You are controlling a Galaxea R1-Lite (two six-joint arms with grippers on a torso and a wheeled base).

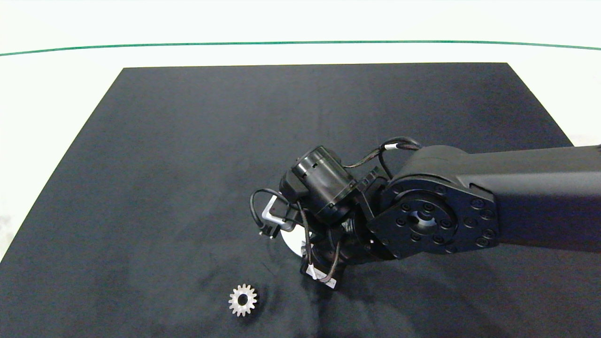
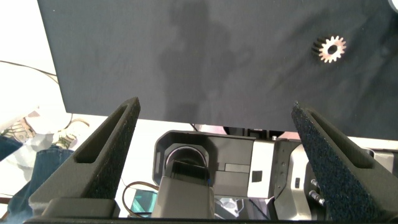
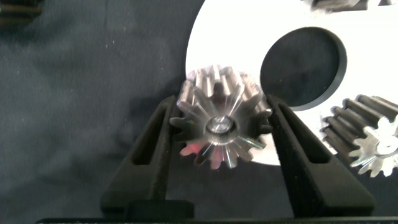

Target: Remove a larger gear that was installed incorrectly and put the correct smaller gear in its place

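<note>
Silver and star-toothed, the larger gear [image 3: 222, 127] sits on a pin near the edge of a white plate [image 3: 236, 37], and the right gripper [image 3: 222, 104] has it narrowly clasped, one finger against the teeth on each side. The arm reaches in from the right to about the middle of the black mat [image 1: 188, 164] on the desk [image 1: 70, 61].

The step in hand looks like pulling the wrong gear off. To do it well, I would lift straight up along the pin, without tilting, so the bore does not bind. The fingers bear on pointed teeth, not a flat face, so the hold may slip or turn. A firm squeeze and a slow rise seem wise until the gear is free of the pin.

Just beside it on the plate stands a neighbour gear [image 3: 373, 140], whose teeth are near enough to catch if the lift drifts sideways. A dark round hole [image 3: 303, 70] lies in the plate behind, and a further gear just shows at the plate's far side.

The smaller gear [image 1: 242, 300] lies flat on the mat, apart from the plate, toward the near edge, with nothing around it. The left gripper [image 2: 216, 106] hangs wide open off the mat's edge, idle, with that gear in its sight.
</note>
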